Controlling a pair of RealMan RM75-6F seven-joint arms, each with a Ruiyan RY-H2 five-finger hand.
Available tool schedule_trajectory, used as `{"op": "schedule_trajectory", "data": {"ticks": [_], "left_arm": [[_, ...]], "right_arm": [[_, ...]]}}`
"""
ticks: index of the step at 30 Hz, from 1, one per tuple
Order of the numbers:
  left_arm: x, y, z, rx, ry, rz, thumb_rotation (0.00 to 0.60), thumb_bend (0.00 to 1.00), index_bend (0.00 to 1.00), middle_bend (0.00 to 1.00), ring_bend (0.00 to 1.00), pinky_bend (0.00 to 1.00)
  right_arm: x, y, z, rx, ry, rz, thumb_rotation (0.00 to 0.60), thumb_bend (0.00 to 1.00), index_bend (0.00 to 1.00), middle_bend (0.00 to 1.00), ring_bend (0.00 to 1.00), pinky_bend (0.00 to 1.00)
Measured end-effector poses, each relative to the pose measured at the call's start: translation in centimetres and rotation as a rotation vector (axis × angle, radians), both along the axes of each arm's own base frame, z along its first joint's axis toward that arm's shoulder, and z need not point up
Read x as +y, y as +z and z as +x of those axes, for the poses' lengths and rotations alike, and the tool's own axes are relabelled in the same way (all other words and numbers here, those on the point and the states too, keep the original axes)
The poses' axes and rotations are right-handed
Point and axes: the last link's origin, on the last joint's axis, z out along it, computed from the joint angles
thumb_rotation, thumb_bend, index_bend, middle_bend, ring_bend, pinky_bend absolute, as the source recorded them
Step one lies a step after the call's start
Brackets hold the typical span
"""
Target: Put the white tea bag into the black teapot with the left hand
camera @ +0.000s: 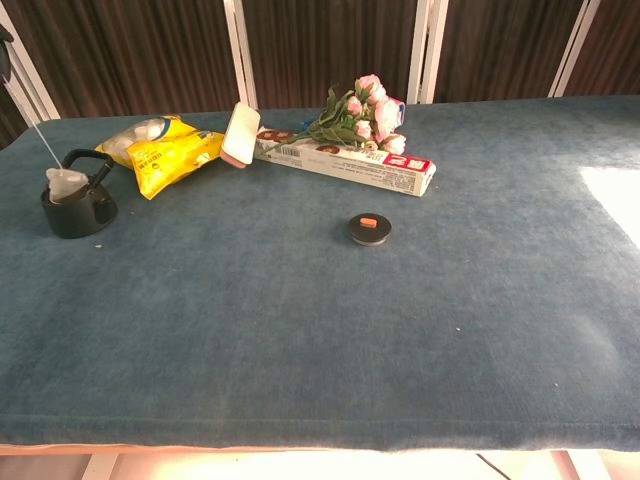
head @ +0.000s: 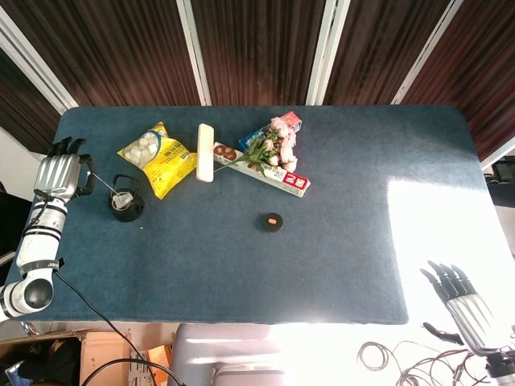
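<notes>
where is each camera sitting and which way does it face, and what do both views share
Head view: high above the near table edge, looking almost straight down on the blue table; shows the left hand holding the tea bag's string, and the right hand, open, off the near right corner.
Chest view: low at the near edge, looking across the table toward the dark wall; hardly any of the robot's body shows.
Shared: black teapot with the white tea bag at its mouth, yellow bag, flowers, small round lid.

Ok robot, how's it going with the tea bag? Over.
Left hand holds the string. Tea bag hangs at the teapot mouth, not let go yet. Right hand open, idle. Nothing blocking.
</notes>
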Motion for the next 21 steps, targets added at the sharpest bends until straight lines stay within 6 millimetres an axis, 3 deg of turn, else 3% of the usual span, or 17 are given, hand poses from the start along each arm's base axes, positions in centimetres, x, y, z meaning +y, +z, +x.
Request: {"op": "schedule_trajectory", "data": {"ticks": [21], "left_arm": [[1.5,-1.7,-2.4,0.013,0.072,-0.031,0.6,0.49,0.64,0.13,0.0,0.09]], "right_arm": [[0.1,0.4,0.0,-0.006,0.001,-0.022,0.6,0.11,0.0,0.0,0.0,0.0]]}}
